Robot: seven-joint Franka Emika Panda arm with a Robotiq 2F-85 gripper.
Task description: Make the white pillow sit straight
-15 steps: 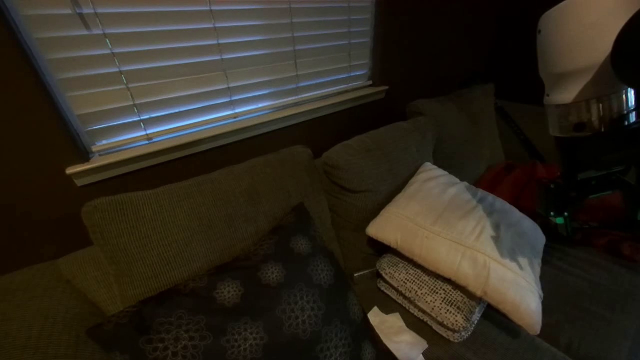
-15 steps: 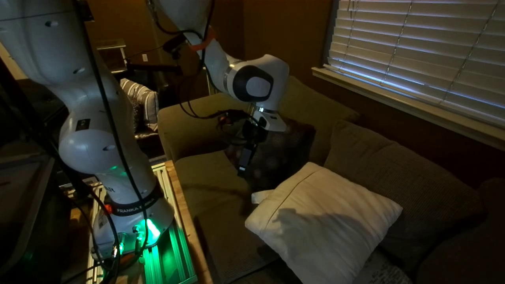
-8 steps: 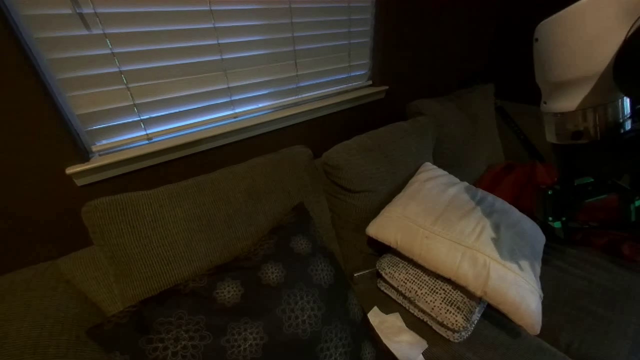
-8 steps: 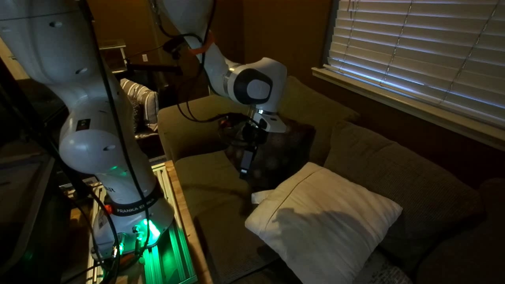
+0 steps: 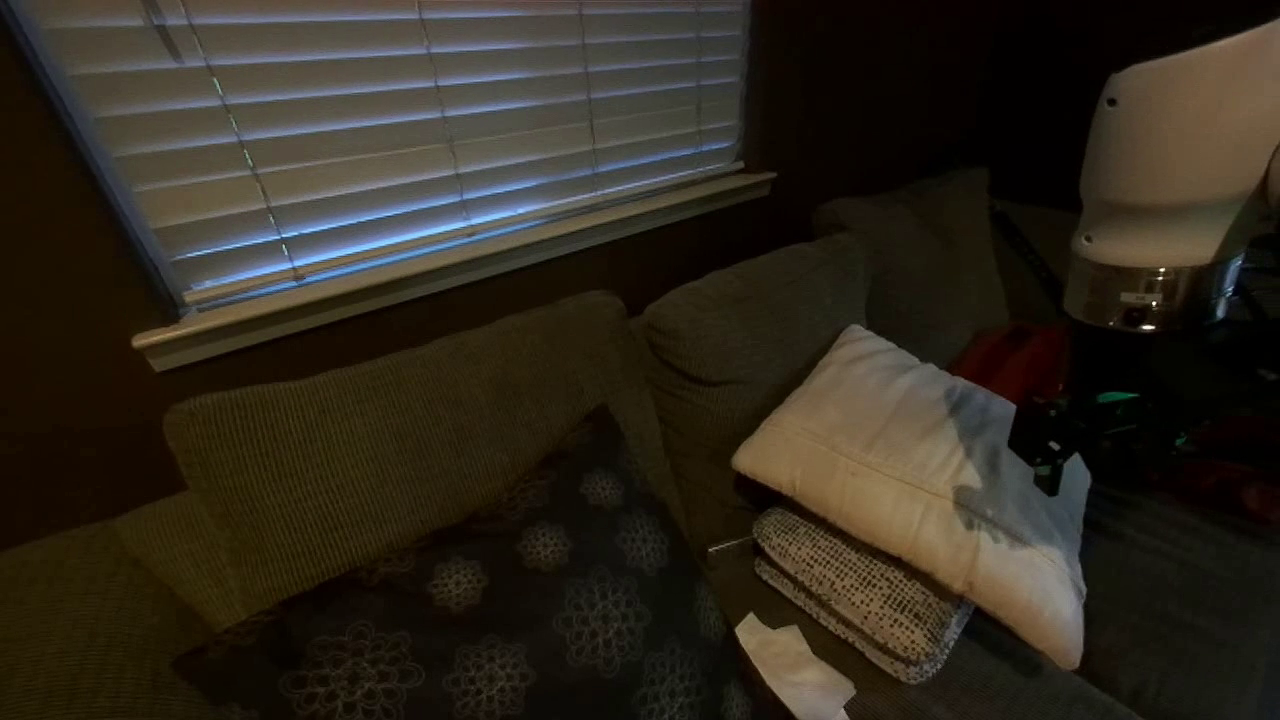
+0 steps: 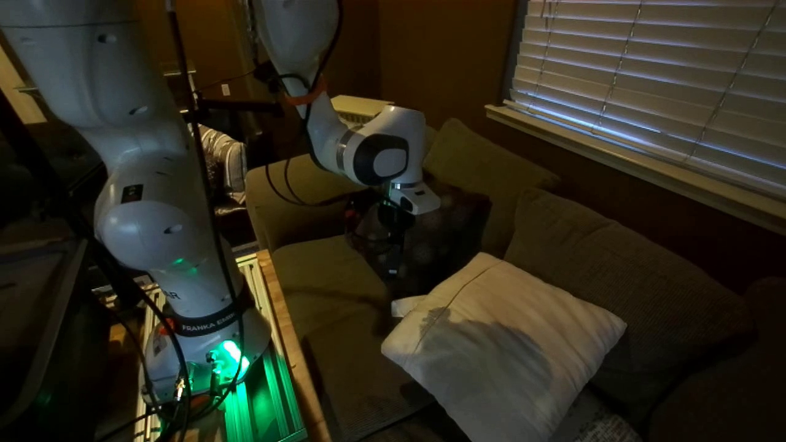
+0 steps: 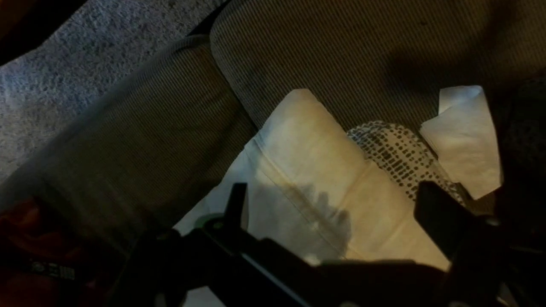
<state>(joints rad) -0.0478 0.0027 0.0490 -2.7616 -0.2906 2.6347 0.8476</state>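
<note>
Currently aloft, the gripper (image 7: 332, 192) of a Franka arm (image 6: 387, 153) hangs with its two fingers (image 7: 439, 217) spread wide and nothing evidently pinched between them; whether either tip touches anything cannot be told. Before it lies the white pillow (image 5: 900, 480), at the right of the sofa (image 6: 344, 344) in both exterior views, askew and slumped rather than sitting up. It is partly propped on a flatter patterned pillow (image 5: 860, 595), its near right corner, in an exterior view, dipping past that support and its far corner pointing up in front of a backrest cushion (image 5: 750, 330). By that evidence little of the job is done: the arm appears to be only at the approach, with no hold taken. Remaining, in all likelihood, are gaining a grip or a push on one edge, raising the pillow, squaring it against the backrest cushion and letting go. Farther out, a white scrap (image 5: 795, 670), paper or cloth, sits near and to the left of the patterned pillow; at near left sprawls a dark flowered cushion (image 5: 500, 610), while red fabric (image 5: 1015, 360) shows at right beyond the white pillow and lowered blinds (image 5: 400, 130) hang at far left.
</note>
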